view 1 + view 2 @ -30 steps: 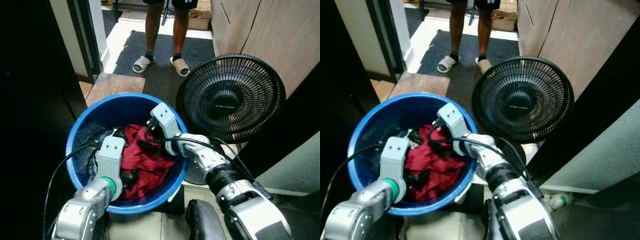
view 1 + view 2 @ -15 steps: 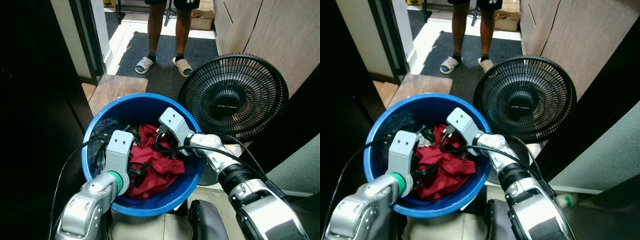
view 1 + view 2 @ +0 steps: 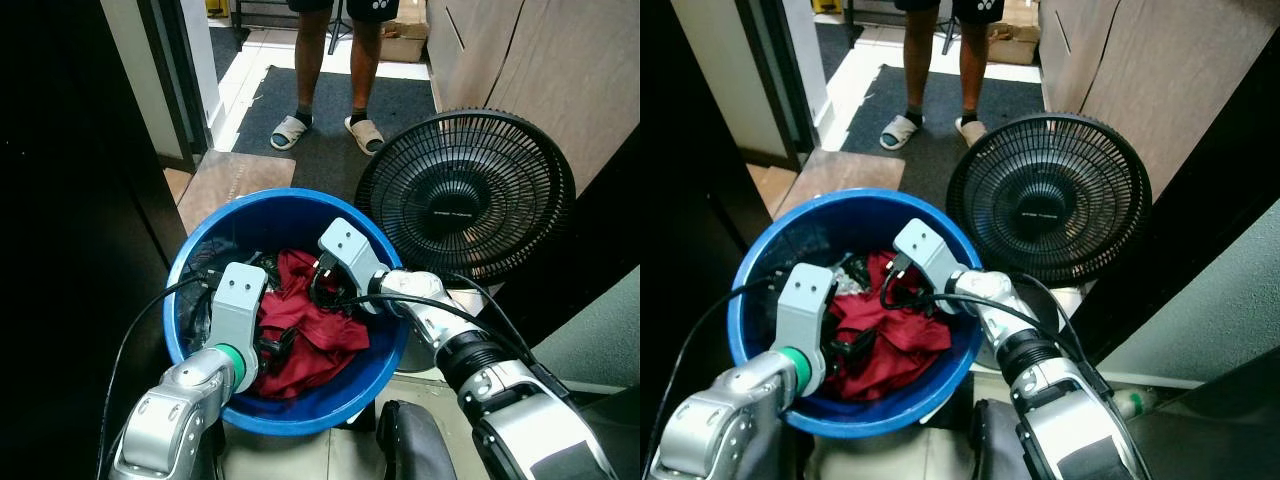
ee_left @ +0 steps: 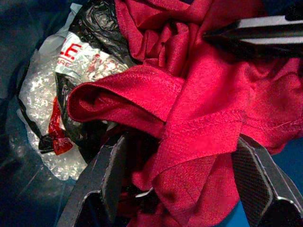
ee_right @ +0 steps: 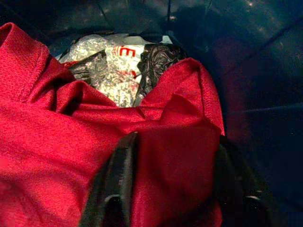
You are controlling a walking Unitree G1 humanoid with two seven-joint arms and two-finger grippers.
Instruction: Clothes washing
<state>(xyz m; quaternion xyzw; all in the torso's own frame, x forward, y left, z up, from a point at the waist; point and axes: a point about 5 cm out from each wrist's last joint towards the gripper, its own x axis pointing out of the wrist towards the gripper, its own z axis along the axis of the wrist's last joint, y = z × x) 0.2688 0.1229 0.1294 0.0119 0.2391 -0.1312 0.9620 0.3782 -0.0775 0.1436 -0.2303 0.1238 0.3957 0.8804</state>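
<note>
Inside the blue bucket [image 3: 190,335], the red garment [image 3: 305,330] lay crumpled on its floor, heaped over a crinkled plastic bag [image 4: 61,80]. The left gripper [image 3: 268,347] sat at the bucket's near side, fingers spread with a fold of cloth between them, not yet pinched. The right gripper [image 3: 322,290] reached in from the far side, fingers likewise apart astride the cloth. The garment lay directly between both, equally close. Beyond the bucket stood a black fan [image 3: 465,195] and a person's feet [image 3: 325,128].
</note>
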